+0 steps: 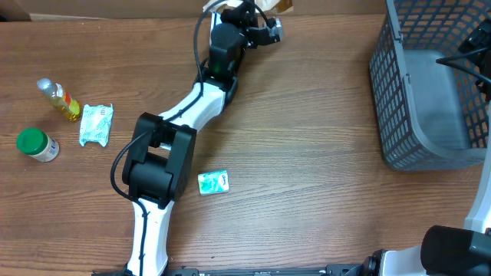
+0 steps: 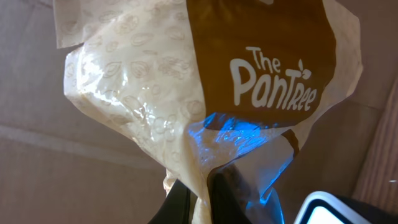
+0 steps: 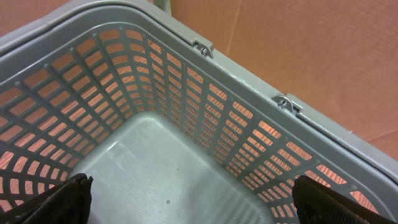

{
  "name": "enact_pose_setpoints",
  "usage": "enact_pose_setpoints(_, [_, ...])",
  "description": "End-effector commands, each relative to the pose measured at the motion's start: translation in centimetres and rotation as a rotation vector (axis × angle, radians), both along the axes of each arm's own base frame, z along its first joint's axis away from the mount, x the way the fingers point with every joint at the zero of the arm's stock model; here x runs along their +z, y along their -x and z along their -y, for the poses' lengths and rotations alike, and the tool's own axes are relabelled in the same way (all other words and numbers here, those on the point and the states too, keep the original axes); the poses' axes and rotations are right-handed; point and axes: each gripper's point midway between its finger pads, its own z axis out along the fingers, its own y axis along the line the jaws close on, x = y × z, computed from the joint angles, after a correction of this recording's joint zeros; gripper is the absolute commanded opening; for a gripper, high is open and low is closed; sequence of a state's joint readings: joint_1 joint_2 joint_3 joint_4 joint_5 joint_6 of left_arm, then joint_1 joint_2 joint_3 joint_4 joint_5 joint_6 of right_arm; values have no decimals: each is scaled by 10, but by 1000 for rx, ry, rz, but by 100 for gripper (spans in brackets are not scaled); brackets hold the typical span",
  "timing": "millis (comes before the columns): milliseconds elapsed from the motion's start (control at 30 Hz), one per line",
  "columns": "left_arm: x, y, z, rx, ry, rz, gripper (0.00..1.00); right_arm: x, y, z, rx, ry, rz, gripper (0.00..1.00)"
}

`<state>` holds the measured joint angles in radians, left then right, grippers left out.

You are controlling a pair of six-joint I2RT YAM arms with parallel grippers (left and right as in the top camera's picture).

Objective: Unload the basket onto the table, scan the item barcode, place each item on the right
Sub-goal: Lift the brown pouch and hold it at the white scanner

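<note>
Crinkly cream-and-brown bag [image 2: 186,93] squeezed tight in left pincer [image 2: 206,194], top middle overhead; right pincer [image 3: 196,202] wide open over grey basket [image 3: 249,74].

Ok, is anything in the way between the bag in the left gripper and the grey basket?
Nothing visible on the table: bare wood runs from the PanTree bag, pinched in the left gripper, to the basket. The right gripper hangs open above the basket's inside, though.

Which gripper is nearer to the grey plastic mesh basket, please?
Right. The right gripper hangs open directly over the basket; the left gripper is far off across the wooden table, shut on a white-and-brown plastic bag.
</note>
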<state>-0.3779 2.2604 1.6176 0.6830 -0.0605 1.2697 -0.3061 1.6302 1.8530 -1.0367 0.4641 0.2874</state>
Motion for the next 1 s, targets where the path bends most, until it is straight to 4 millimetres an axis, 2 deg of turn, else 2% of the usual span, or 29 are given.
enact_pose_setpoints(0, [25, -8, -4, -48, 112, 23, 4, 4, 1, 2, -7, 15, 6, 100])
enact_pose_setpoints(100, [30, -16, -5, -84, 186, 15, 4, 4, 1, 2, -7, 15, 6, 100])
enact_pose_setpoints(233, [33, -29, 0, -84, 200, 37, 4, 4, 1, 2, -7, 15, 6, 100])
enact_pose_setpoints(400, [10, -42, 4, -73, 191, 3, 4, 4, 1, 2, -7, 15, 6, 100])
enact_pose_setpoints(633, [-30, -48, 2, -37, 160, -99, 4, 4, 1, 2, -7, 15, 6, 100])
enact_pose_setpoints(967, [-37, -44, 11, -32, 178, -133, 4, 4, 1, 2, -7, 15, 6, 100])
